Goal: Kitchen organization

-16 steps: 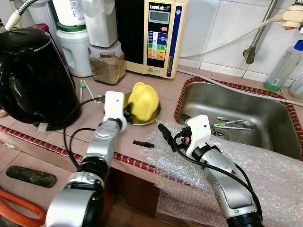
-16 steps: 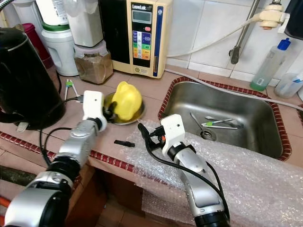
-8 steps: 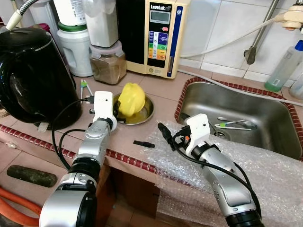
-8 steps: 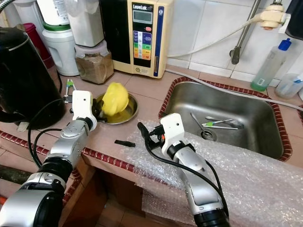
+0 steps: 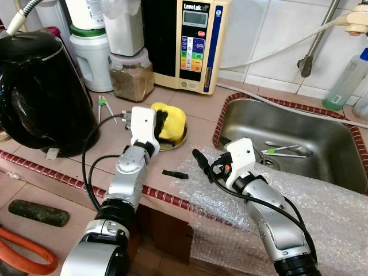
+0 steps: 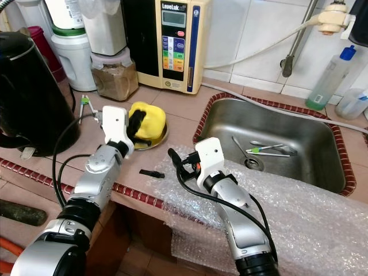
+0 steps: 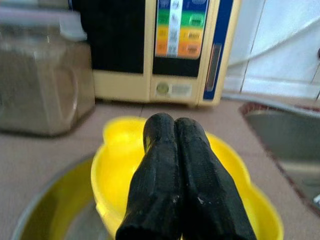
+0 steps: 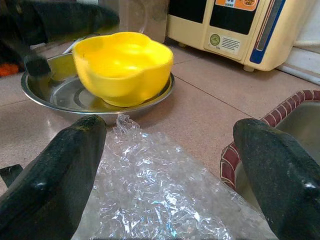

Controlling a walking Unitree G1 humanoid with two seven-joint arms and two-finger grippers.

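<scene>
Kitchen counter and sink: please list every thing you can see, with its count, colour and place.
Bowl: one, yellow, sitting in the metal dish.
Metal dish: one, silver, on the counter left of the sink.
Kettle: one, black, far left of the counter.
Water unit: one, cream and black, against the wall.
Jar: one, clear with brown powder, beside the unit.
Sink: one, steel, on the right, holding utensils.
Bubble wrap: one clear sheet, over the counter edge.
Small piece: one, black, near the counter edge.
Bottle: one, clear, behind the sink.
Left gripper: fingers pressed together, over the bowl.
Right gripper: fingers apart, above the bubble wrap.
</scene>
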